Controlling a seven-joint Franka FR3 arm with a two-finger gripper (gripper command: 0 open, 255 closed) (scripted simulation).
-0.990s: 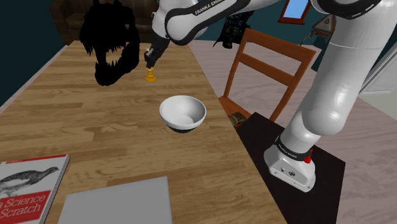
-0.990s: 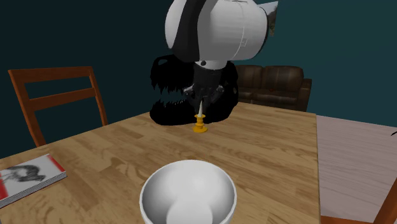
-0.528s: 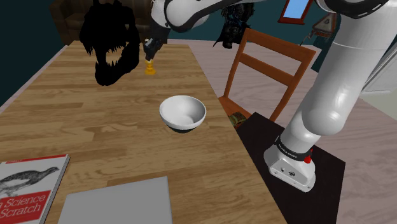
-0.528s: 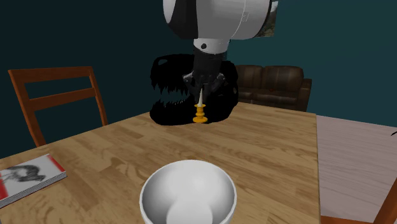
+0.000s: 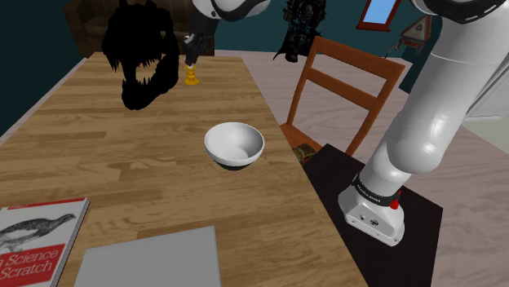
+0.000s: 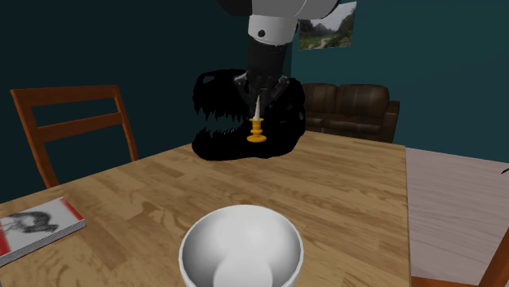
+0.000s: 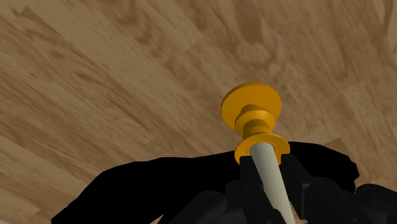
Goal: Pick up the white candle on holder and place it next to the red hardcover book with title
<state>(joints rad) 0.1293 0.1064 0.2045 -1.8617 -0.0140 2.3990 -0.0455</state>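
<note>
A slim white candle in a yellow-gold holder [image 6: 257, 130] hangs in the air above the far end of the wooden table [image 5: 122, 163], in front of a black dinosaur skull [image 5: 147, 57]. My black gripper [image 6: 259, 96] is shut on the candle's stem, which runs up between the fingers [image 7: 245, 194] in the wrist view, holder [image 7: 252, 114] pointing down at the table. The shoulder view has the candle [image 5: 192, 75] just under the gripper [image 5: 193, 50]. The red book [image 5: 37, 240] with a bird cover lies at the near left corner in the shoulder view, and at the left edge [image 6: 33, 224] in the second exterior view.
A white bowl [image 5: 234, 145] stands mid-table. A grey flat sheet [image 5: 151, 259] lies beside the red book. A wooden chair [image 5: 343, 90] stands at the table's right side in the shoulder view, another chair [image 6: 73, 130] opposite. A brown sofa [image 6: 351, 110] sits beyond the table.
The gripper has risen with the candle in it; the holder has left the table and now hangs well above it, in front of the skull.
</note>
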